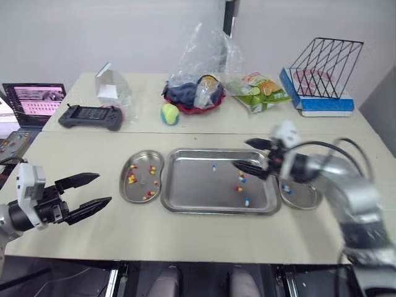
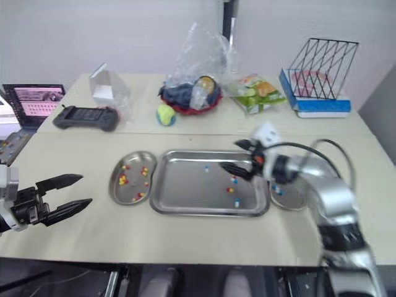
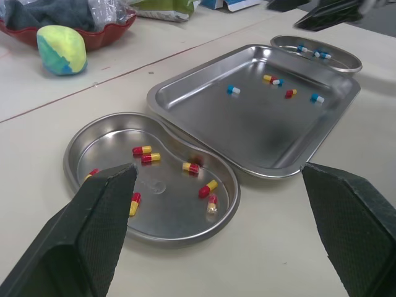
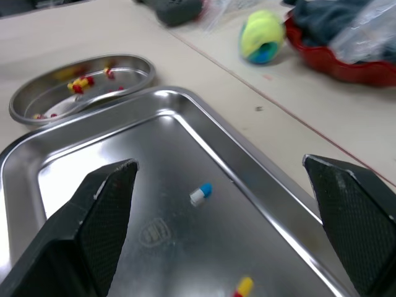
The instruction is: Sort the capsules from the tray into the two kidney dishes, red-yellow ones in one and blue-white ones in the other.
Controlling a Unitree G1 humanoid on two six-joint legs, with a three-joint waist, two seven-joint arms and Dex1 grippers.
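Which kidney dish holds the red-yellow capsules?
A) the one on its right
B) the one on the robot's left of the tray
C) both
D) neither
B: the left kidney dish contains red-yellow capsules, while the right kidney dish holds blue-white capsules.

right kidney dish [image 1: 307, 198] partly hidden, laptop [image 1: 32, 103] cropped

Words to read: none.
Laptop screen [image 1: 38, 99], 10 o'clock: too small to read.
Snack bag [image 1: 260, 91], 1 o'clock: print too blurry.
Tray [image 4: 154, 232]: stamp unclear.
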